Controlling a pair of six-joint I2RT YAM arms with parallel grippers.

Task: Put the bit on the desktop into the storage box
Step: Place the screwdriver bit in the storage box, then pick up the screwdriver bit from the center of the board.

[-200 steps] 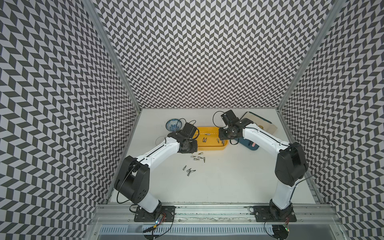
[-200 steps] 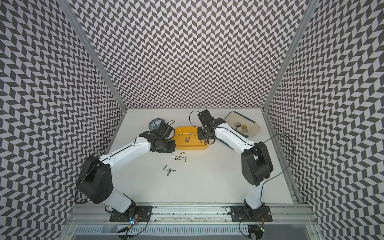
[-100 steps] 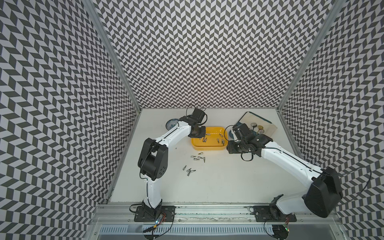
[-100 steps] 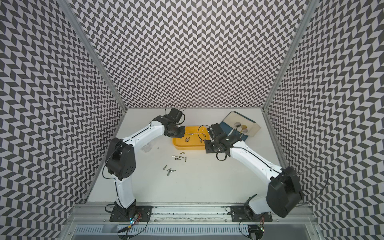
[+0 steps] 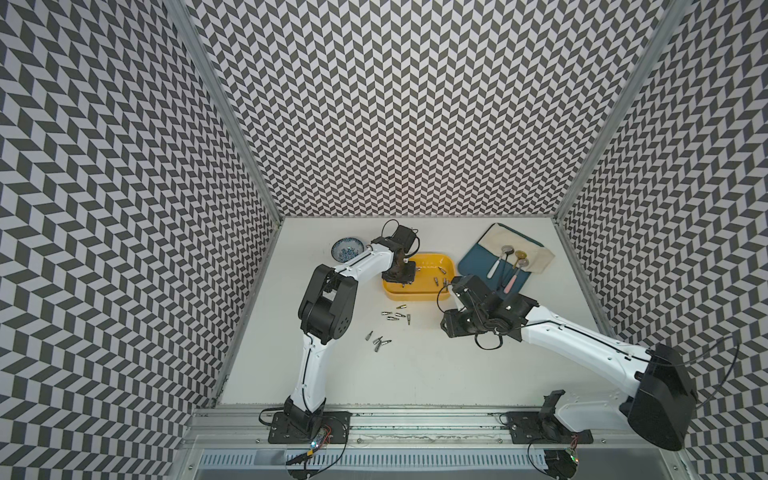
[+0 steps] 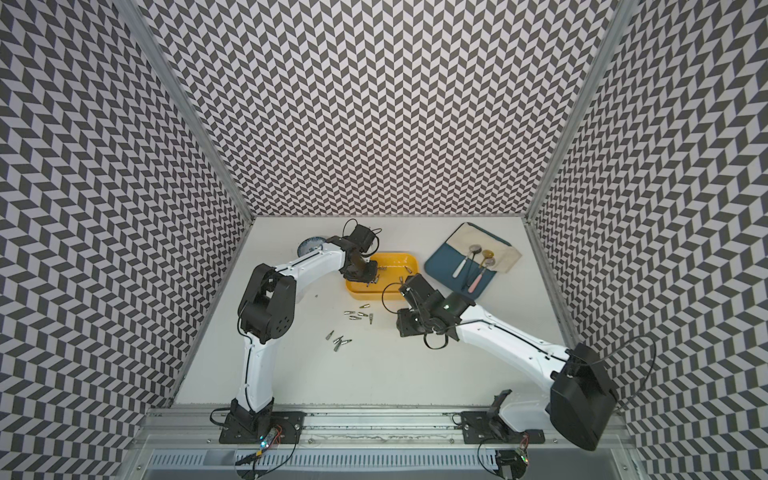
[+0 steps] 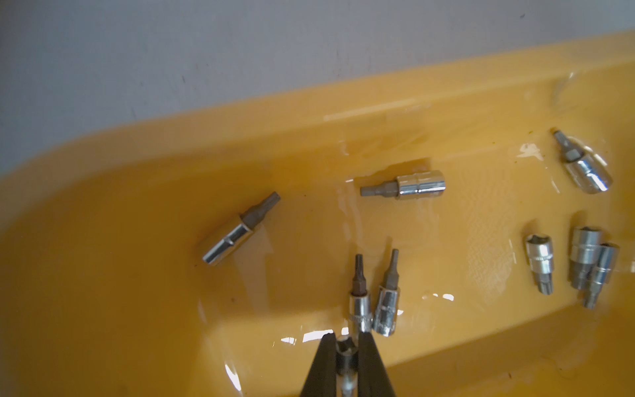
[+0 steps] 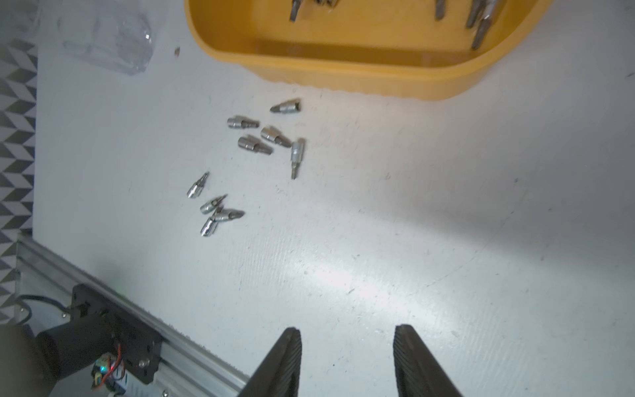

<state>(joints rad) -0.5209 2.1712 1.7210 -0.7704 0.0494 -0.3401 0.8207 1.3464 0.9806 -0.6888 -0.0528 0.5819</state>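
Observation:
The yellow storage box (image 5: 415, 297) (image 6: 374, 296) stands at the back middle of the off-white desktop (image 5: 436, 374). My left gripper (image 5: 402, 284) (image 7: 345, 338) hangs over the box's left part, shut on a silver bit (image 7: 344, 347). Several more bits (image 7: 402, 185) lie on the box floor. Loose bits lie on the desktop in front of the box in two clusters (image 5: 395, 316) (image 5: 377, 333), also seen in the right wrist view (image 8: 271, 135) (image 8: 214, 209). My right gripper (image 5: 451, 328) (image 8: 347, 340) is open and empty above bare desktop, right of those bits.
A small blue-patterned bowl (image 5: 348, 250) sits left of the box, behind my left arm. A blue-and-cream tray (image 5: 473, 266) with spoons lies at the back right. A clear plastic piece (image 8: 113, 44) lies on the desktop. The metal rail (image 5: 415, 415) runs along the front edge.
My left gripper, still shut, moved from the box's left front to over the box. My right gripper drew back from the box's right end to the desktop in front of it.

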